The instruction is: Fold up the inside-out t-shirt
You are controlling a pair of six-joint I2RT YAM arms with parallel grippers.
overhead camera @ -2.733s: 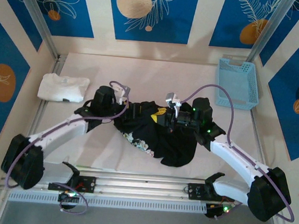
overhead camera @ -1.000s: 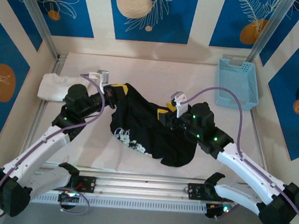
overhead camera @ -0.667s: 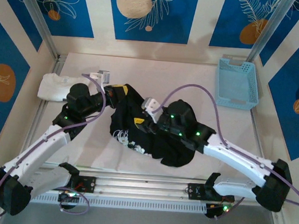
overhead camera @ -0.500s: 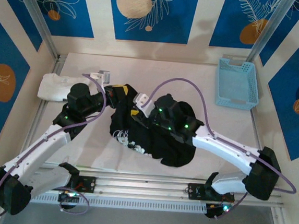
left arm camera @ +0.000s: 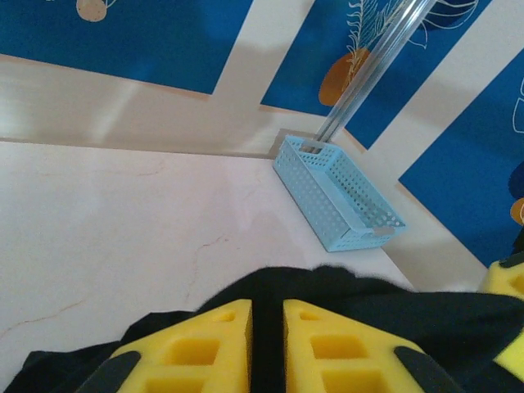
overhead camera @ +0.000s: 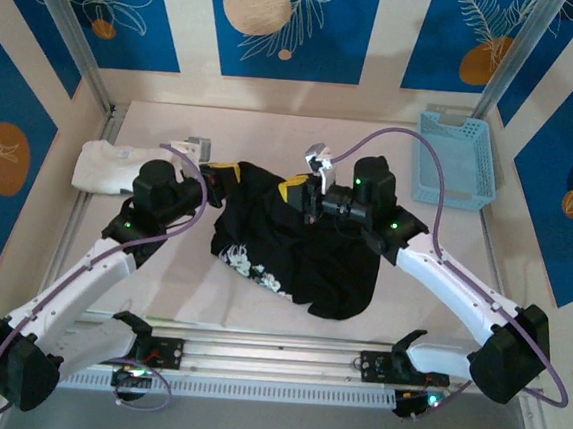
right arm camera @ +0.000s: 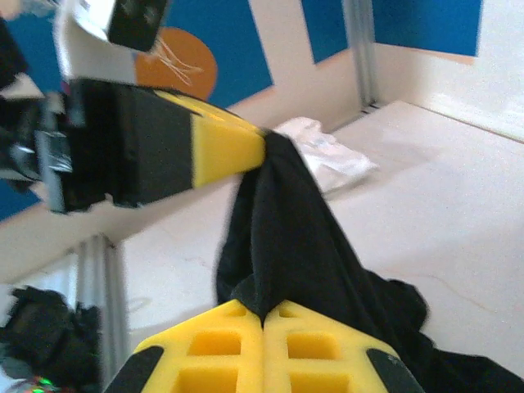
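Note:
The inside-out t-shirt is black and lies crumpled mid-table, with a whitish print near its left edge. My left gripper pinches the shirt's far left corner; in the left wrist view its yellow pads stand a narrow slit apart with black cloth between them. My right gripper is shut on a peak of cloth just to the right. The cloth stretches taut from my right gripper up to the left gripper's yellow fingertip.
A folded white t-shirt lies at the far left, close behind the left arm, and appears again as the white t-shirt. A light-blue basket stands at the far right corner, also seen as the basket. Metal posts frame the table.
My right gripper swung left over the shirt, shut on a fold and drew it up toward the far side. The left arm rose, holding its corner.

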